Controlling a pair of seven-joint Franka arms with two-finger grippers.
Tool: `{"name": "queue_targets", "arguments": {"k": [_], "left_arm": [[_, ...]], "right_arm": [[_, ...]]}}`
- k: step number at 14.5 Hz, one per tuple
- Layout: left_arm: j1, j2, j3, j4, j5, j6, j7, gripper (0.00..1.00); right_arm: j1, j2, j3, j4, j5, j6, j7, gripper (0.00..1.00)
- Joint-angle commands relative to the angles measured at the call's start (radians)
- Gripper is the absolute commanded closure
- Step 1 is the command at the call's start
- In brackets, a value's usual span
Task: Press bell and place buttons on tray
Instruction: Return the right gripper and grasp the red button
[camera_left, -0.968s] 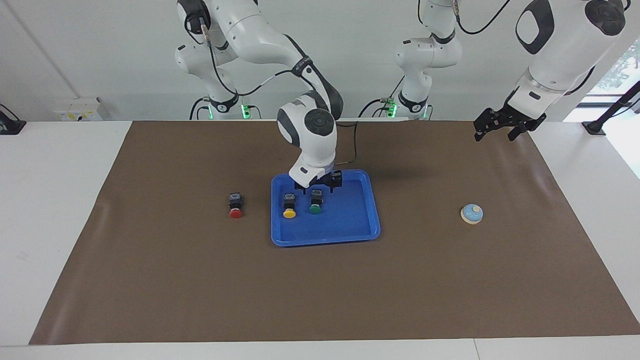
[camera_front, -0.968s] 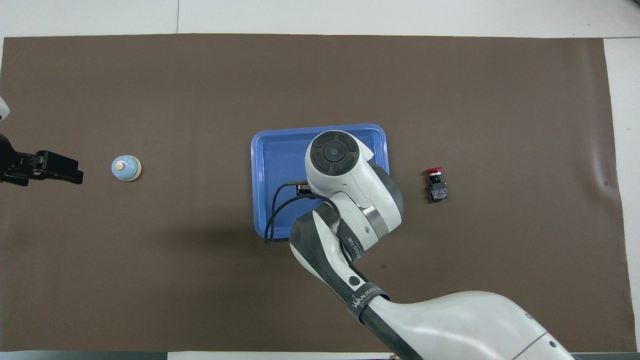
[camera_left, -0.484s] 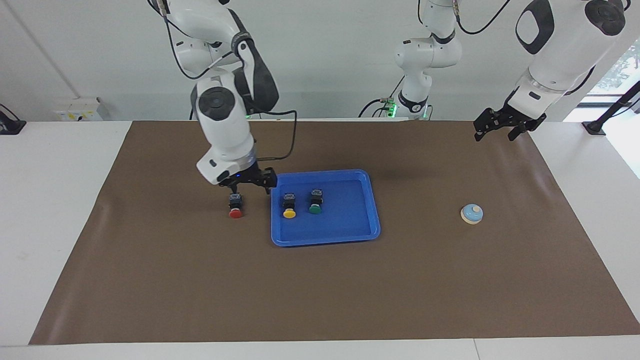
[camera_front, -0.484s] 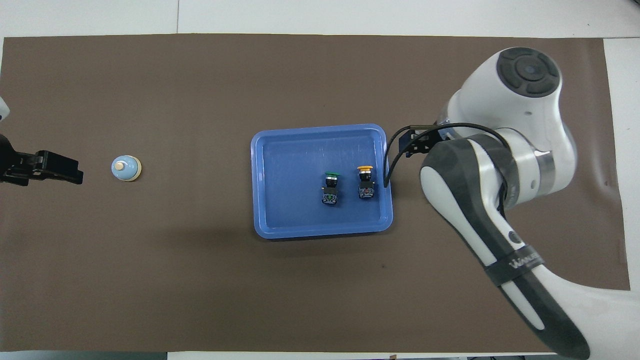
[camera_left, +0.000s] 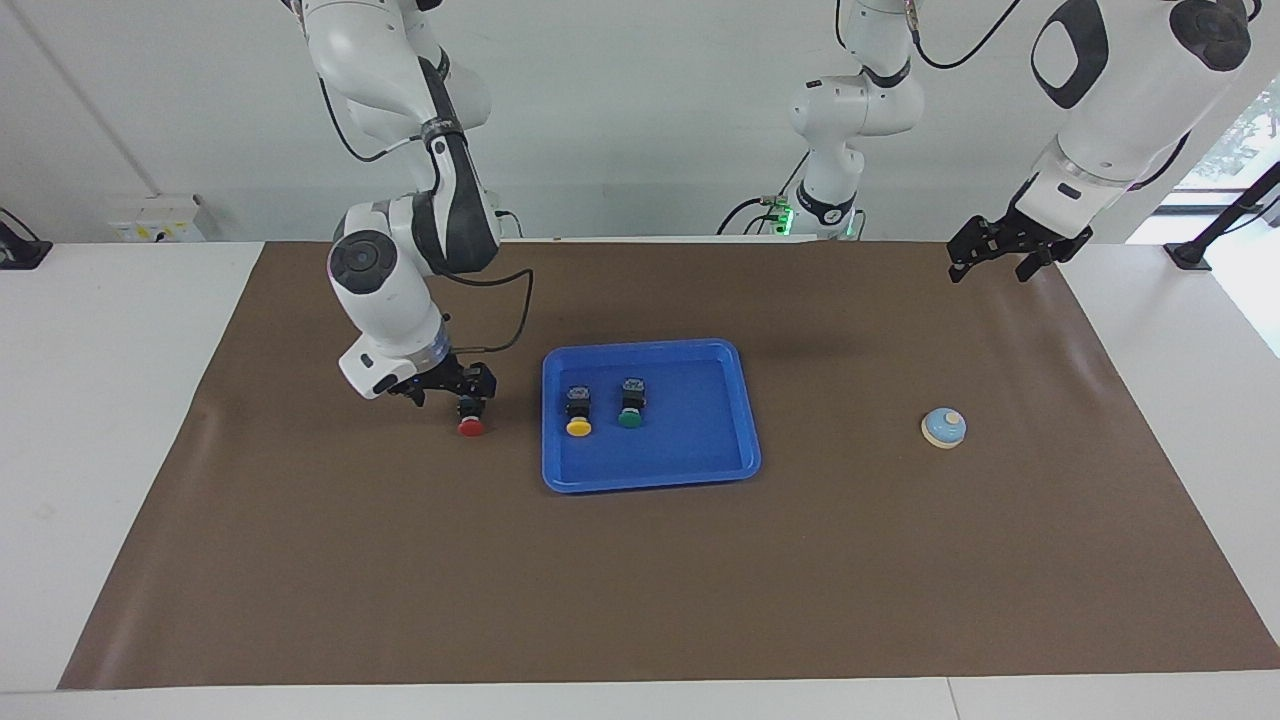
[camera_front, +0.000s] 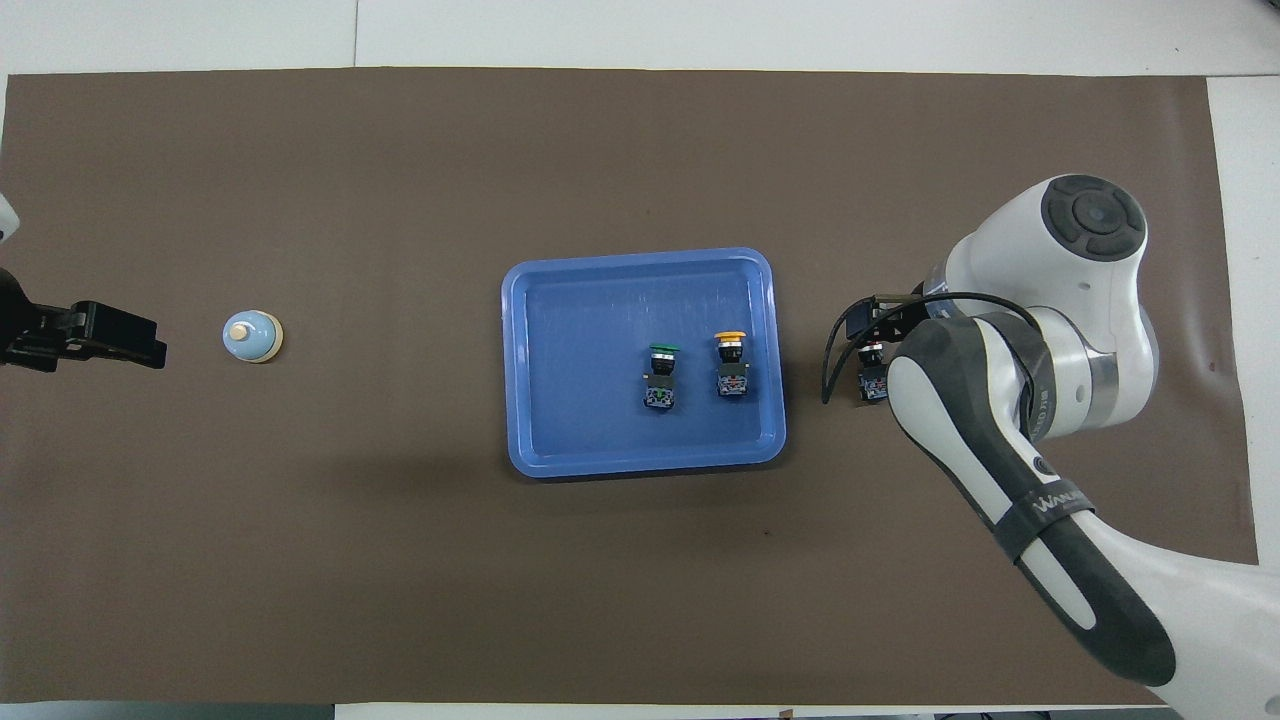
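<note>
Since the earlier frames, the right arm has swung away from the blue tray (camera_left: 650, 470) toward the left of the facing frame, and its claw (camera_left: 452, 388) is now above the red button (camera_left: 471, 423). That button lies on the brown mat (camera_left: 400, 560) just beside the tray, toward the right arm's end of the table. Its red cap shows below the claw in the facing view. The right claw's jaws are spread wide, both fingers still above the button body, and the button rests on the mat, not lifted.

At the centre of both frames, the tray holds the yellow button (camera_left: 578, 412) and the green button (camera_left: 630, 404) side by side, apart from each other, caps pointing away from the robots.

At the right of the facing frame, the light-blue bell (camera_left: 943, 428) sits alone on the mat, well apart from the tray.

Upper right in the facing frame, the left arm waits. Its claw (camera_left: 990, 256) hangs in the air over the mat's edge, jaws wide apart and empty. In the overhead view it shows at the left edge of the frame, beside the bell (camera_front: 252, 336).
</note>
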Motion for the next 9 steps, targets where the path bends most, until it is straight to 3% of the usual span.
{"name": "queue_targets", "arguments": {"k": [1, 5, 9], "left_arm": [[-0.013, -0.007, 0.012, 0.008, 0.005, -0.02, -0.001, 0.0], [-0.013, -0.007, 0.012, 0.008, 0.005, -0.02, -0.001, 0.0], [-0.013, -0.007, 0.012, 0.008, 0.005, -0.02, -0.001, 0.0]], "right_arm": [[0.006, -0.028, 0.007, -0.072, 0.014, 0.051, 0.023, 0.0], [0.007, -0.028, 0.008, -0.156, 0.014, 0.14, 0.015, 0.0], [0.007, -0.025, 0.008, -0.168, 0.013, 0.16, 0.021, 0.0]]}}
